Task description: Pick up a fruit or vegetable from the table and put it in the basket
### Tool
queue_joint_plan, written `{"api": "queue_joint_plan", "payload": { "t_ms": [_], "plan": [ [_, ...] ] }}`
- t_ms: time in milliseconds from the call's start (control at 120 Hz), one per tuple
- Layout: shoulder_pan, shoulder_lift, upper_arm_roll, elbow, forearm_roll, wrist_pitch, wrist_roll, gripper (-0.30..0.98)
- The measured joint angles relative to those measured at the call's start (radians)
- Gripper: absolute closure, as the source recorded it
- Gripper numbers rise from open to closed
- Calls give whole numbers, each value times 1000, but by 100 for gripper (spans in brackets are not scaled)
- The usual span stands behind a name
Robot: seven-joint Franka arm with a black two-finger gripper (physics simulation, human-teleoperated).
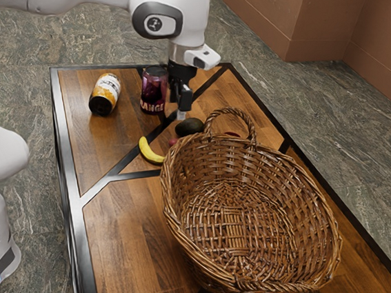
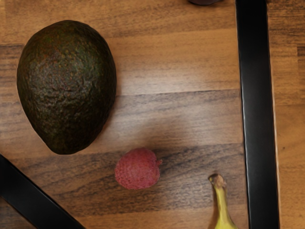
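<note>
Avocado (image 1: pixel 189 126), our likely pick, lies on the desk (image 1: pixel 128 277) just beside the basket (image 1: pixel 257 279), at its handle side. It sits below the tool (image 1: pixel 182 110); we cannot tell how far that is open, and see nothing held. The long axis runs roughly along the basket's nearby rim, narrow end toward the exterior view's left.
</note>
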State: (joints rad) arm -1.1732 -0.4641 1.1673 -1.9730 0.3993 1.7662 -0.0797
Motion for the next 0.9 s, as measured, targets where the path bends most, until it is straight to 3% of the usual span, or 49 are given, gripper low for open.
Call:
{"api": "queue_joint_plan", "payload": {
  "t_ms": [192,408,900],
  "plan": [
    [-143,-22,175,22,35,48,-26,2],
    [-249,-58,268,49,140,68,-48,2],
    [-387,-138,435,50,184,155,-78,2]
  ]
}}
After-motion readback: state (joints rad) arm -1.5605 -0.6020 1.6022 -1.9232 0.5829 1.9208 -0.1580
